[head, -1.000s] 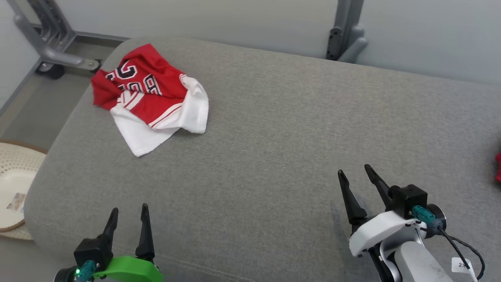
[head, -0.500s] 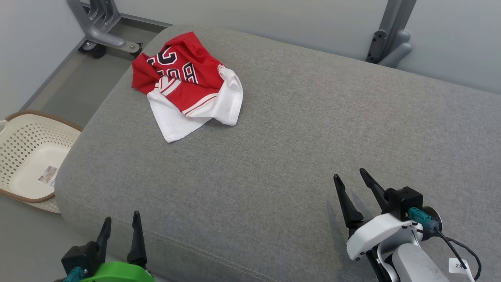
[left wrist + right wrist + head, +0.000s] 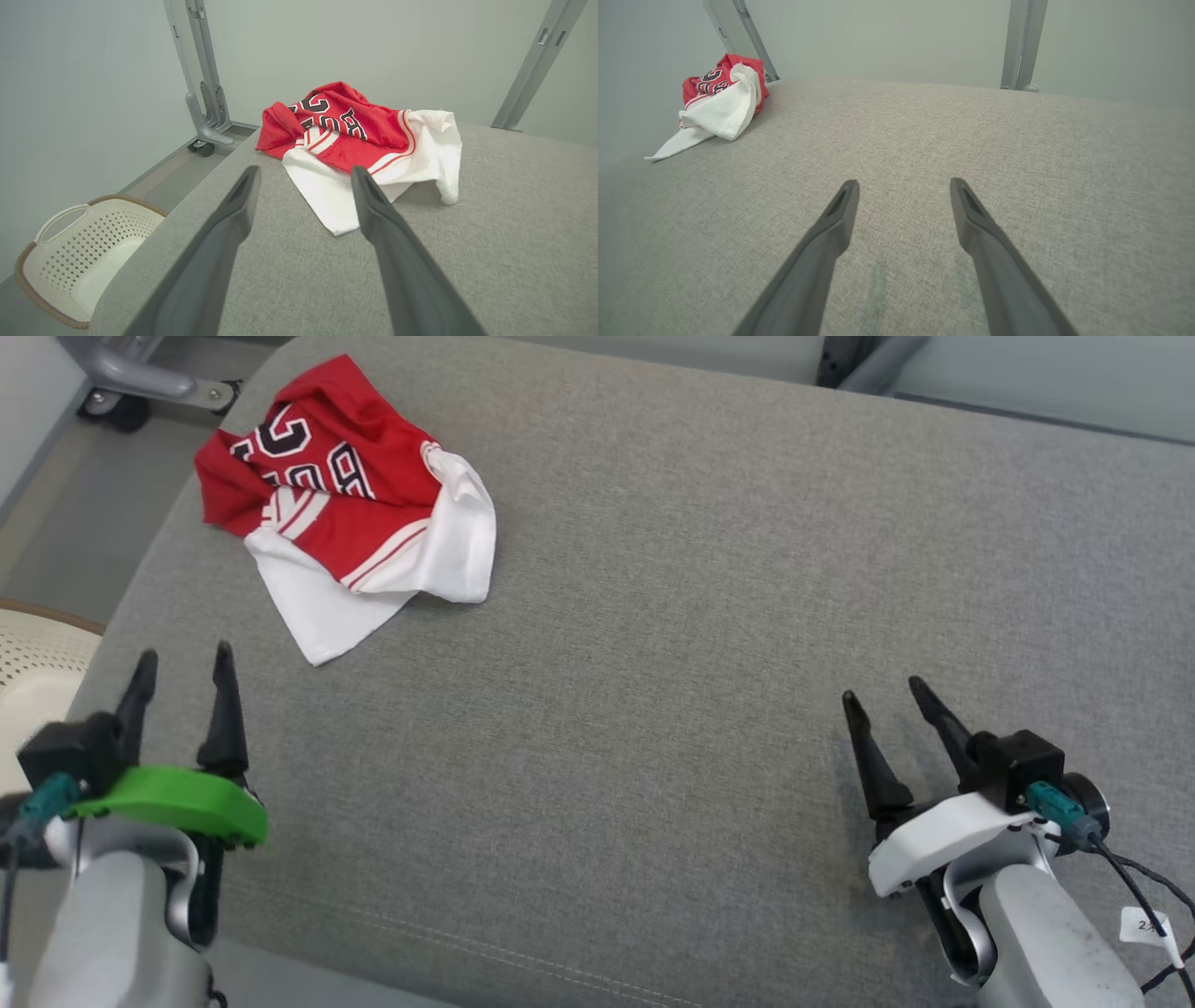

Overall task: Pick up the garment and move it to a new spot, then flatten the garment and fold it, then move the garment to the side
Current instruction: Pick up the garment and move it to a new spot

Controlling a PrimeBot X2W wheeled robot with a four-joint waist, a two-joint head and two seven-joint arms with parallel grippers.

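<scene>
A crumpled red and white garment (image 3: 350, 509) with black lettering lies bunched near the far left corner of a grey cushion (image 3: 653, 644). In the left wrist view the garment (image 3: 364, 140) sits just beyond my fingertips; in the right wrist view the garment (image 3: 720, 100) is far off to the left. My left gripper (image 3: 184, 658) hovers open over the cushion's left edge, short of the garment, with nothing between its fingers. My right gripper (image 3: 887, 691) stands open and empty over the cushion's near right part.
A cream perforated basket (image 3: 70, 261) with a brown rim stands on the floor left of the cushion, and its rim (image 3: 47, 616) also shows in the head view. A grey wheeled metal frame (image 3: 140, 378) stands behind the far left corner. Grey posts (image 3: 1022, 42) rise beyond the far edge.
The head camera has shifted, so the whole picture slid. My left gripper has risen and reached forward toward the garment. The garment lies as before, and the right gripper barely moved.
</scene>
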